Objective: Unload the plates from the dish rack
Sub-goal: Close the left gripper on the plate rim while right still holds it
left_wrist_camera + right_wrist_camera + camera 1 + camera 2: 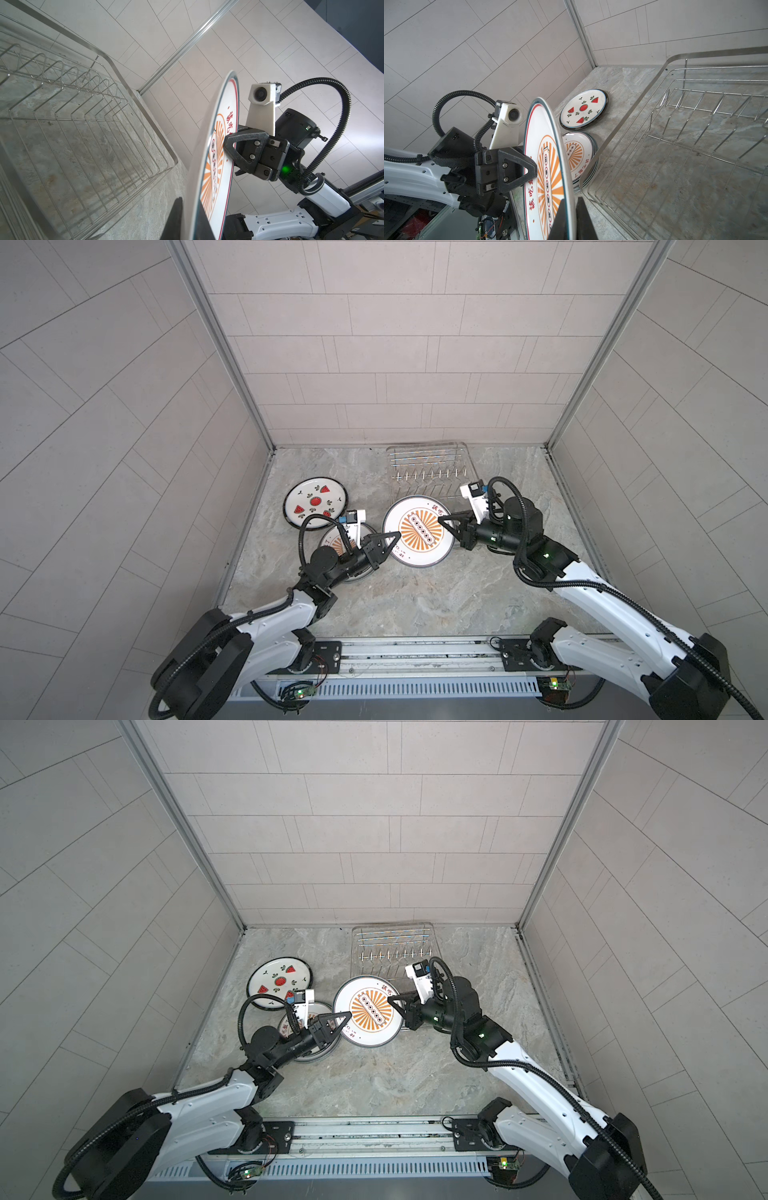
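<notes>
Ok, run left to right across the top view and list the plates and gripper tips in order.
In a top view: watermelon plate → stack of sunburst plates → left gripper, at the held plate's left rim → large sunburst plate → right gripper, at its right rim.

The marbled tabletop (415,597) bears the dish rack (428,460), a watermelon plate (314,502) and a stack of sunburst plates (576,154).
</notes>
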Robot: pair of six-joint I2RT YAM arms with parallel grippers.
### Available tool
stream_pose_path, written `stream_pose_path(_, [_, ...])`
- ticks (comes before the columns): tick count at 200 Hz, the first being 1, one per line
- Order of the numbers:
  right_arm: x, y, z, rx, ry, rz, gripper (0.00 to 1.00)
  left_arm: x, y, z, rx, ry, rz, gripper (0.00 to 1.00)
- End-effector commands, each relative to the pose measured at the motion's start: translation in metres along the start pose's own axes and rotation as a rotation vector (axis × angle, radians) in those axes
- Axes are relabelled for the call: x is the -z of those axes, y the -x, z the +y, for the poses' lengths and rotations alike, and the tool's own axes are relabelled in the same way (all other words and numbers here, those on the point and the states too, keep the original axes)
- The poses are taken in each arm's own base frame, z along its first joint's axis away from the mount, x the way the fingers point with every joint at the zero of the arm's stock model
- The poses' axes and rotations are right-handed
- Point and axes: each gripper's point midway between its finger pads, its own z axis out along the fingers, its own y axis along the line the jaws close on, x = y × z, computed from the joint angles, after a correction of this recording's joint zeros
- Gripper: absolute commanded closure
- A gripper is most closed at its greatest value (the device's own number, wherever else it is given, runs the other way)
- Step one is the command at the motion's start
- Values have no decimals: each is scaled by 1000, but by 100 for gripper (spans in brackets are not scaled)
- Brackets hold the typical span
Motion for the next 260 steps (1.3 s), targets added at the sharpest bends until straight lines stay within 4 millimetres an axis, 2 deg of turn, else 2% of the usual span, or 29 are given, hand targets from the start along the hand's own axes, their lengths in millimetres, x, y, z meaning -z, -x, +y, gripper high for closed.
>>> stream_pose_path(1, [-2, 9, 12, 36, 31, -14, 96, -10, 6, -23, -16, -98, 11, 96])
stream_pose_path(24, [-1, 9, 11, 34, 25, -15, 95, -10, 8, -29, -17, -146, -10, 97])
stream_pose_path(62, [1, 8, 8, 31, 7, -12, 92, -10, 13, -18, -29, -94, -56, 100])
stream_pose_path(136, [0, 8, 5, 30, -10, -11, 74, -11, 18, -5, -17, -30, -84, 100])
stream_pose_path(146, [1, 8, 6, 30, -10, -12, 67, -11, 19, -3, -14, -22, -85, 100])
stream_pose_path(161, [1, 7, 5, 29, -12, -12, 40, -10, 20, -2, -16, -10, -90, 100])
stream_pose_path(167, [1, 6, 5, 28, -12, -11, 32, -10, 21, -1, -16, -2, -95, 100])
stream_pose_path(188, [2, 8, 2, 19, -30, -16, 17, -9, 26, 2, -20, 27, -111, 100])
stream_pose_path(210, [4, 7, -2, 15, -57, -18, 8, -7, 30, 6, -33, 61, -125, 100])
stream_pose_path(224, [5, 7, -4, 13, -70, -19, 6, -4, 32, 10, -41, 95, -135, 100])
stream_pose_path(229, [5, 7, -5, 13, -76, -19, 1, -2, 33, 10, -44, 104, -139, 100])
stream_pose_path(260, [5, 6, -10, 8, -108, -15, 0, 8, 38, 10, -80, 142, -168, 100])
